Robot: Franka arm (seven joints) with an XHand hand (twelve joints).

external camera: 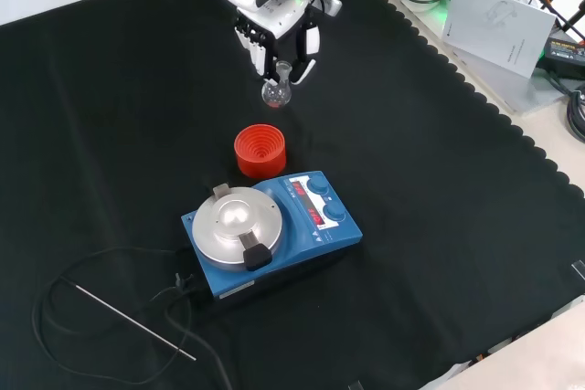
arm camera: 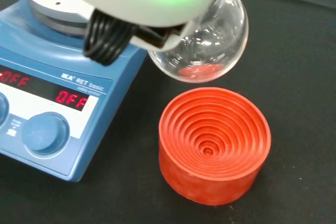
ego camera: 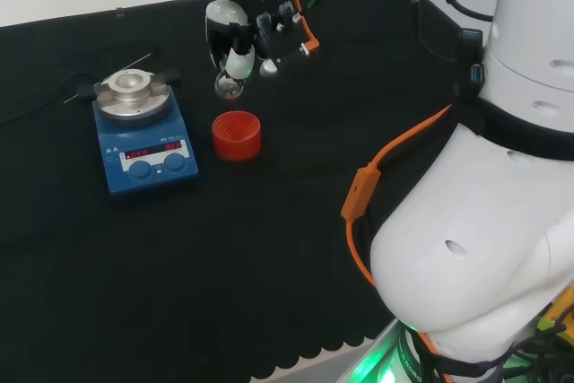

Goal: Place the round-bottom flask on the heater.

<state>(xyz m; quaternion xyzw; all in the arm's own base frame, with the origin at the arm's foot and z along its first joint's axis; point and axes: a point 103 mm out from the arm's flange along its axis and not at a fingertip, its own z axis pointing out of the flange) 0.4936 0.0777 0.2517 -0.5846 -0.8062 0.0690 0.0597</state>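
The hand [external camera: 274, 29] is pinching the neck of the round-bottom flask [external camera: 275, 90], fingers curled around it, and is holding it clear of the cloth near the top centre of the front view. In the head view the flask [ego camera: 229, 85] is hanging at upper centre, above and just left of the red ribbed stand [ego camera: 237, 135], which is sitting empty. By my reading the carry is under way: the flask is off its stand and not yet over the heater [external camera: 271, 232], which is lying at the middle of the front view, below the stand [external camera: 260, 151].

The next move is calling for a travel across the stand to the heater's round plate [external camera: 236, 223], then a lowering so the globe settles into the plate's dished centre.

The flask [arm camera: 202, 45] is clear glass, spherical, with red showing at its bottom, possibly liquid or the stand's reflection. The stand [arm camera: 214, 142] is a matt red cup with concentric steps inside. The heater [arm camera: 58, 108] is a blue box with red displays, two blue knobs and a brushed metal top.
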